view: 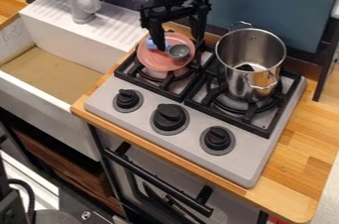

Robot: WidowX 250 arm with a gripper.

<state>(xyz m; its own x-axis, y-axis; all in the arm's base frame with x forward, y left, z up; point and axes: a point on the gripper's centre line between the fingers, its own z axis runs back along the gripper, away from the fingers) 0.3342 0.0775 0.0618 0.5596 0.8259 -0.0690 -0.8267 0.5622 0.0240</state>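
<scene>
- The hand (179, 44) hangs over the rear left burner of the stove, released, its two fingers spread well apart; one tip is right by the blue handle of a small scoop, though whether they touch I cannot tell.
- The pink plate (153, 63) lies on that rear left part of the stove, on the black grates (162, 91), below the hand.
- On the plate sits the small scoop, its blue handle partly hidden by a finger, with a small grey bowl-shaped head.
- A shiny metal pot (248, 82) with loop handles stands upright on the right side of the stove, open at the top; something dark shows inside it.
- Three black knobs (169, 116) sit in a row along the front of the stove (242, 168).
- The wooden desk (291, 191) surrounds the stove.
- Left of the stove are a white sink (39, 99) and a grey faucet (81, 10).
- Behind the stove stands a blue-grey panel (265, 10); below the stove's front edge runs a black bar handle (155, 178).
</scene>
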